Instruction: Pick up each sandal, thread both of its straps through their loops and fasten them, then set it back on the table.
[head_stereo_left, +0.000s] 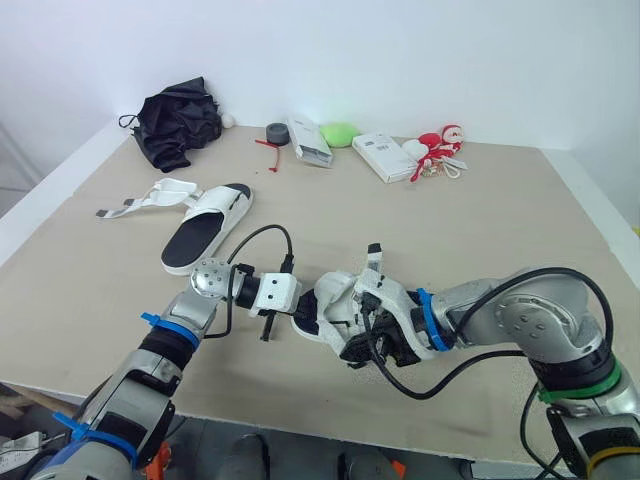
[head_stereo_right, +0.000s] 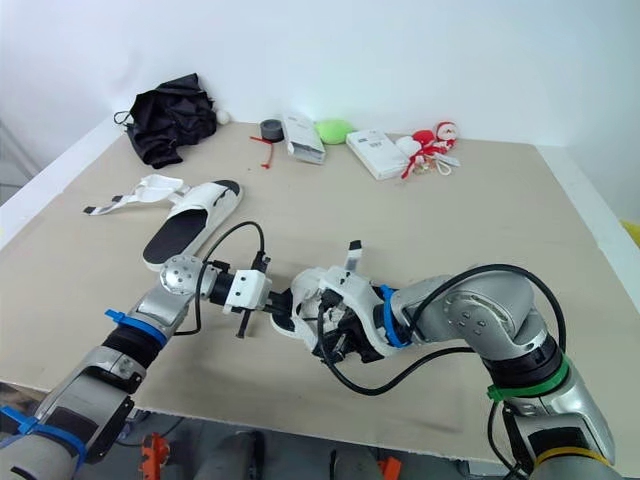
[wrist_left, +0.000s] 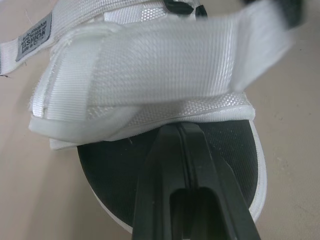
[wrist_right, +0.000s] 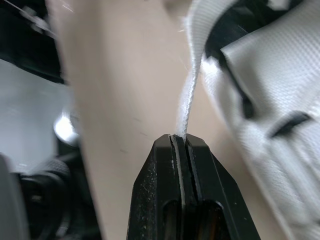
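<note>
Head view: white woven sandal (head_stereo_left: 335, 302) lies on the beige tabletop (head_stereo_left: 480, 210) between both arms' fingers; second sandal (head_stereo_left: 205, 228) sits well beyond.
Left wrist view: left fingers (wrist_left: 160, 170) are pressed together, tips at the ribbed broad strap (wrist_left: 165, 65), over the black oval footbed (wrist_left: 110, 170).
Right wrist view: right fingers (wrist_right: 155, 190) pinch a thin strap end (wrist_right: 192, 85) edge-on.

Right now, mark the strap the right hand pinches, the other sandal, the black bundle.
pinched strap (wrist_right: 192, 85): right wrist view, middle of the white band.
other sandal (head_stereo_left: 195, 238): left eye view, black footbed.
black bundle (head_stereo_left: 178, 125): left eye view, centre of fabric.
</note>
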